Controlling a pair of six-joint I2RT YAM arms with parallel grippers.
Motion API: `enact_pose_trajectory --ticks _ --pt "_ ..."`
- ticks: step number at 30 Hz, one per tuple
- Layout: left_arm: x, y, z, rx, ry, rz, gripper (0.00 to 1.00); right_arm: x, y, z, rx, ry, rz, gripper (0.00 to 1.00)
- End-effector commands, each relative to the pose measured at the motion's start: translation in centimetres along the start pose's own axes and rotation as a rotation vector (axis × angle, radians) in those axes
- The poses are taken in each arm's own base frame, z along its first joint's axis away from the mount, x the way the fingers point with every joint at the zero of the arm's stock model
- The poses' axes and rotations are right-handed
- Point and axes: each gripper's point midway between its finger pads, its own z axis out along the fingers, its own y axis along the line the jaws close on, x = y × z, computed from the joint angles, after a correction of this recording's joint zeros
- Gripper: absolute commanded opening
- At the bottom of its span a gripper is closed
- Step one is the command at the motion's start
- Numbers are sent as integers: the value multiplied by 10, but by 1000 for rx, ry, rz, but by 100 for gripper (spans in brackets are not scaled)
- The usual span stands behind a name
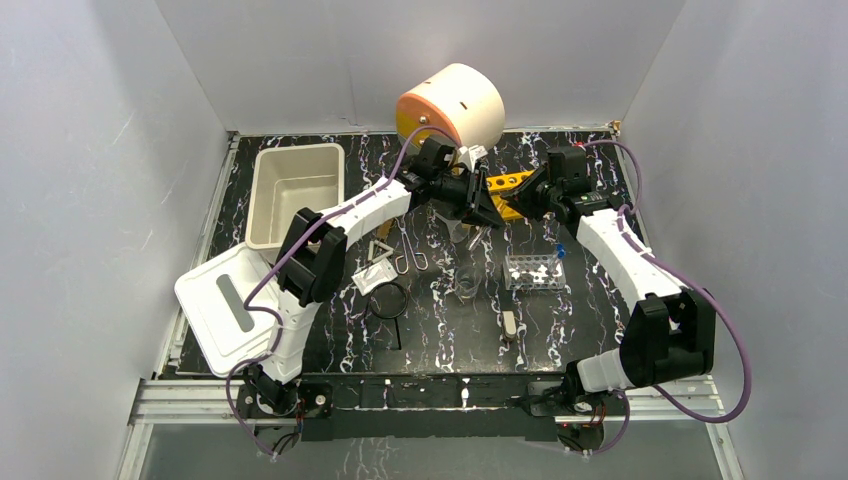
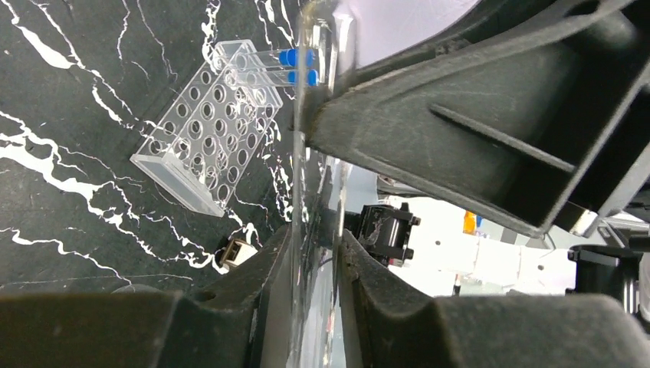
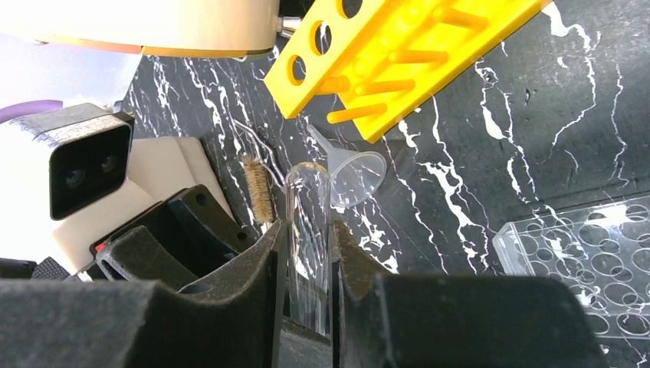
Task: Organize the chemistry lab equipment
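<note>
My left gripper (image 2: 316,245) is shut on a clear glass tube (image 2: 306,153) that runs up past the right gripper's black body. My right gripper (image 3: 306,230) is shut on a clear round-ended tube (image 3: 308,195); I cannot tell if it is the same tube. The two grippers (image 1: 487,212) (image 1: 528,200) meet by the yellow rack (image 1: 505,188). On the table lie the clear funnel (image 3: 354,175), glass beaker (image 1: 468,282), black ring with handle (image 1: 388,301), metal triangle (image 1: 382,250), white pad (image 1: 372,276), thin tongs (image 1: 410,252) and a small brown-handled tool (image 1: 510,325).
A clear tube rack (image 1: 532,270) holds two blue-capped tubes (image 2: 295,67). A bristle brush (image 3: 259,192) lies beside the funnel. The cream-and-orange drum (image 1: 455,105) stands at the back, the white tub (image 1: 295,190) at back left, and its lid (image 1: 225,305) at front left.
</note>
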Motion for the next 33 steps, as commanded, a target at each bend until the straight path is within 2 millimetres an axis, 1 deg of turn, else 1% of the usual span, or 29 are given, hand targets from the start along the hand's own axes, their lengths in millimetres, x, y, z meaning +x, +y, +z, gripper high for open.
enact_pose_trajectory --ticks 1,3,4,9,10,12,14,17,20,22,24,27,30,33 --pt "-7 -23 -15 -6 -31 68 18 -5 28 -7 -130 -6 -57 30" --pt "-9 -26 -20 -25 -53 94 17 -6 33 -8 -157 -3 -80 35" --pt "-11 -29 -23 -34 -65 111 16 -6 36 -9 -168 -1 -95 39" --pt "-20 -41 -43 -79 -147 180 15 -7 63 -20 -296 11 -213 70" --pt "-22 -45 -49 -87 -168 191 15 -7 67 -22 -321 7 -231 74" --pt "-28 -47 -61 -106 -210 202 15 -9 75 -27 -362 -2 -264 80" --pt "-35 -51 -74 -128 -263 212 15 -5 84 -32 -417 14 -307 82" --pt "-49 -51 -96 -183 -358 212 17 3 94 -36 -493 58 -361 82" --pt "-63 -41 -116 -235 -424 187 17 9 107 -47 -583 68 -421 83" --pt "-70 -33 -125 -257 -453 154 18 5 120 -57 -649 36 -480 83" --pt "-77 -32 -134 -262 -482 133 18 8 128 -59 -683 44 -524 84" --pt "-86 -35 -143 -273 -529 119 18 23 136 -56 -699 97 -576 84" --pt "-94 -35 -148 -288 -564 87 19 49 143 -50 -695 159 -600 85" --pt "-98 -37 -152 -285 -588 53 19 70 148 -41 -668 181 -602 85"
